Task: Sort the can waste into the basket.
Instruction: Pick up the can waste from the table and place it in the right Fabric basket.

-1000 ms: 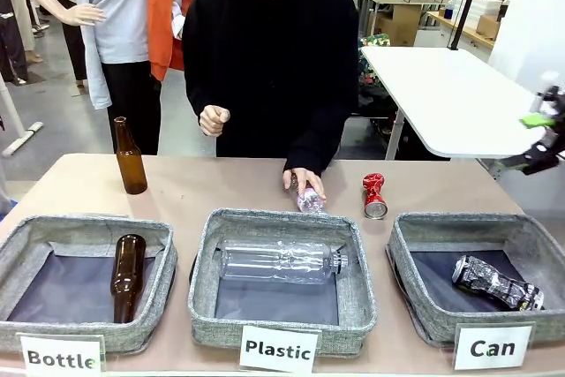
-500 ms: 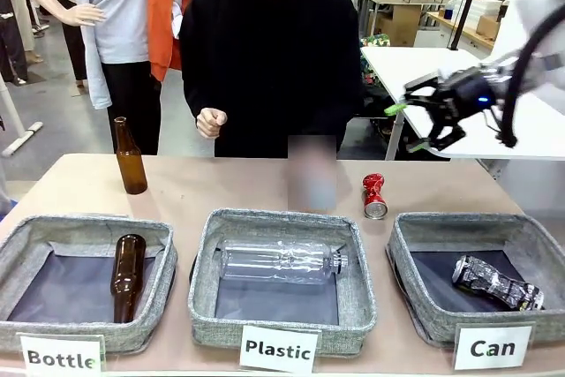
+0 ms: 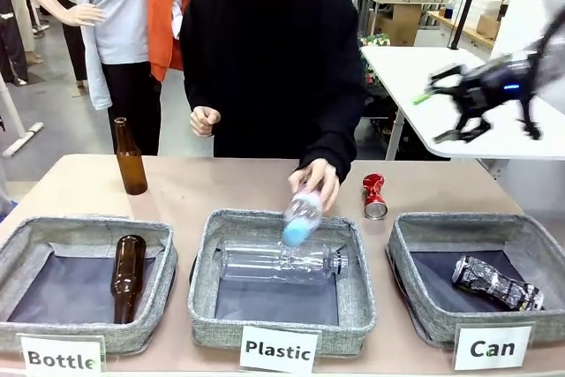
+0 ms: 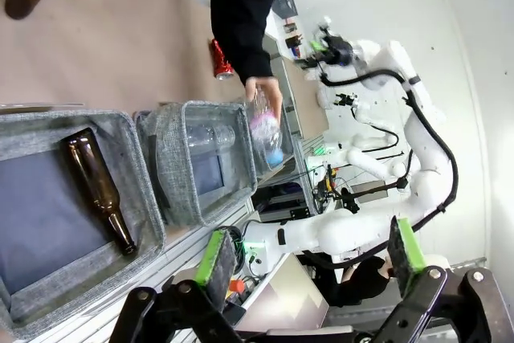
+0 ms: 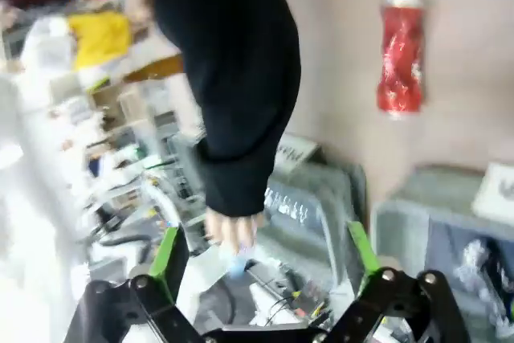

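A crushed red can (image 3: 374, 195) lies on the table behind the gap between the middle and right bins; it also shows as the red can (image 5: 400, 50) and the red can (image 4: 219, 59). The black-and-silver can (image 3: 497, 282) lies inside the grey "Can" basket (image 3: 408, 249) at the right. High above the far right of the table, my right gripper (image 3: 433, 118) is open and blurred, well above and to the right of the red can; its pads (image 5: 165, 253) hold nothing. My left gripper (image 4: 311, 251) is open and empty, far from the cans.
The person's hand holds a small clear bottle (image 3: 302, 215) over the "Plastic" bin (image 3: 206, 258), which holds a larger clear bottle (image 3: 281, 262). The "Bottle" bin (image 3: 163, 258) holds one brown bottle (image 3: 126, 276); another brown bottle (image 3: 130, 159) stands behind it.
My right arm swung in from the right edge and now hangs high over the table's far right. The person lifted the small clear bottle from the table to above the Plastic bin.
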You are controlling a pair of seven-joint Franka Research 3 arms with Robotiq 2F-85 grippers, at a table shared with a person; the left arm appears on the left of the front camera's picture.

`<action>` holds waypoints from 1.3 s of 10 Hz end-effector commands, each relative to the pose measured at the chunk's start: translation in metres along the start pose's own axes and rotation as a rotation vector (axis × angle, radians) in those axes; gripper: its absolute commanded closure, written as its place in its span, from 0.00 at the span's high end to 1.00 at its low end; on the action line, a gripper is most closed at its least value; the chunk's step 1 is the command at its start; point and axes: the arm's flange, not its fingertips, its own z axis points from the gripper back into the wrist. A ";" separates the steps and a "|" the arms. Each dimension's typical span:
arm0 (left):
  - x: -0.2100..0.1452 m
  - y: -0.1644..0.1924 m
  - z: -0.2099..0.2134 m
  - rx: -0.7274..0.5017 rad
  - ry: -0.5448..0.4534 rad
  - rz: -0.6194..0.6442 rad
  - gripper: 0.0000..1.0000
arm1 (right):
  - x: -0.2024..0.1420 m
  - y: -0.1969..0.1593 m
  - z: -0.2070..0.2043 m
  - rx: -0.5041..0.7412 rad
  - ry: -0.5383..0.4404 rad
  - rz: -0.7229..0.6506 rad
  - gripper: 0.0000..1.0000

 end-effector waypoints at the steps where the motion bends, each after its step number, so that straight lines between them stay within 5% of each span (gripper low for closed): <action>1: -0.002 -0.001 0.001 -0.002 0.010 0.003 1.00 | -0.070 -0.061 0.080 0.157 0.022 0.043 1.00; 3: -0.002 -0.001 0.001 -0.002 0.010 0.003 1.00 | -0.086 -0.133 0.123 0.322 0.063 0.077 1.00; 7: -0.002 -0.001 0.001 -0.002 0.010 0.003 1.00 | -0.082 -0.227 0.132 0.587 0.025 0.113 1.00; 11: -0.002 -0.001 0.001 -0.002 0.010 0.003 1.00 | -0.078 -0.217 0.126 0.565 0.033 0.106 1.00; 13: -0.002 -0.001 0.001 -0.002 0.010 0.003 1.00 | -0.069 -0.182 0.119 0.479 0.043 0.102 1.00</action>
